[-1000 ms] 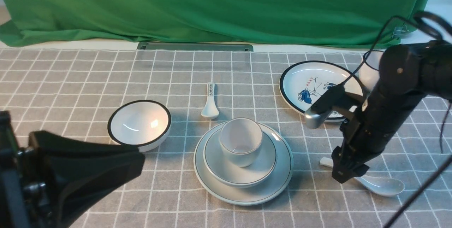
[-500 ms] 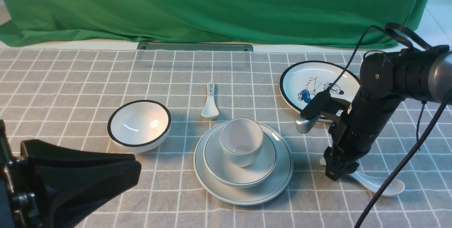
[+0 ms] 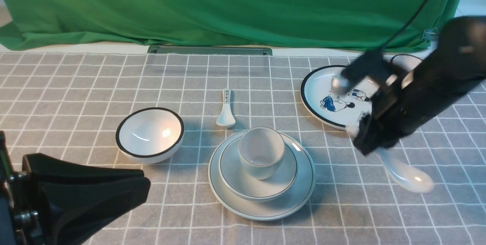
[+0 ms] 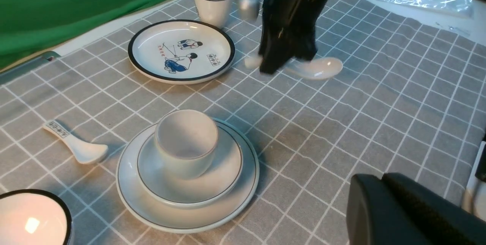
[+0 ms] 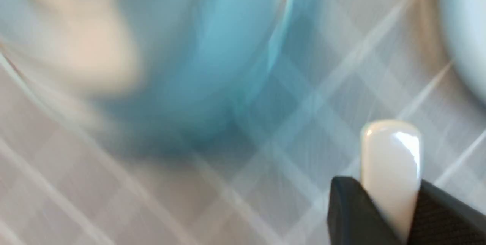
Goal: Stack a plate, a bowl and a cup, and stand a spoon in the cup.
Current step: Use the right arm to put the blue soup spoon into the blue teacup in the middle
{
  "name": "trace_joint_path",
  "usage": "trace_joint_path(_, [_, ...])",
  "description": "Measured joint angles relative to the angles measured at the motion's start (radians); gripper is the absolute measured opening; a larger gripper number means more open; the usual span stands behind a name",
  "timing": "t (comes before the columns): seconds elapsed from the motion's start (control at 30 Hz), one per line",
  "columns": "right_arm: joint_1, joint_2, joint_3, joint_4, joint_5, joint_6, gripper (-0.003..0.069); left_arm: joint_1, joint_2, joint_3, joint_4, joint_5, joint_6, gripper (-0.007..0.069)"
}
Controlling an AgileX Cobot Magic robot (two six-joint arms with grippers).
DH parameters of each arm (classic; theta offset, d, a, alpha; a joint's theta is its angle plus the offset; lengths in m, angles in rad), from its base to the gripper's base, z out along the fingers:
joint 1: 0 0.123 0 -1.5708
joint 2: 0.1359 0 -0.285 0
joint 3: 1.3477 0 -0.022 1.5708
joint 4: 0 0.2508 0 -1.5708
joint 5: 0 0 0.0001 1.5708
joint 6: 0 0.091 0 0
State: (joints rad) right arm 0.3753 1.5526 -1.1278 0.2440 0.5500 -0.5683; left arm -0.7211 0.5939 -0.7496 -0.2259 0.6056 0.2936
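In the middle of the cloth the white plate [image 3: 265, 211] carries the bowl [image 3: 283, 178], and the short cup [image 3: 261, 150] stands in the bowl; the left wrist view shows the same plate [image 4: 239, 203], bowl [image 4: 224, 176] and cup [image 4: 186, 140]. My right gripper [image 3: 365, 143] is shut on the handle of the white spoon [image 3: 408, 176], which hangs tilted above the cloth to the right of the stack. Close up, the spoon's handle [image 5: 391, 154] sticks out between the right gripper's [image 5: 387, 203] jaws. My left gripper [image 3: 147, 185] rests shut and empty at the near left.
A black-rimmed bowl [image 3: 150, 135] sits left of the stack. A small printed spoon [image 3: 226, 110] lies behind it. A cartoon plate [image 3: 330, 97] and a taller black-rimmed cup [image 4: 212, 3] stand at the back right, under my right arm. Green cloth hangs along the back.
The right gripper has closed on the spoon's handle and risen with it, off the cloth and towards the cartoon plate. The left arm has hardly moved.
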Motion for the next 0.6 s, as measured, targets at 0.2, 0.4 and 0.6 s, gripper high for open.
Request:
trace_joint_path(0.2, [0.197,-0.243,0.308,0.203,-0.690,0.027,0.0172,0.000,0.000,0.000,0.020,0.000,0.003,0.0009])
trace_joint_path(0.4, [0.423,-0.219,0.478,0.165,-1.209,0.173,0.0172,0.000,0.000,0.000,0.022,-0.009,0.004,0.0009])
trace_joint_path(0.6, [0.486,-0.082,0.506,0.061,-1.567,0.328,0.0172,0.000,0.000,0.000,0.022,-0.016,0.006,0.0009])
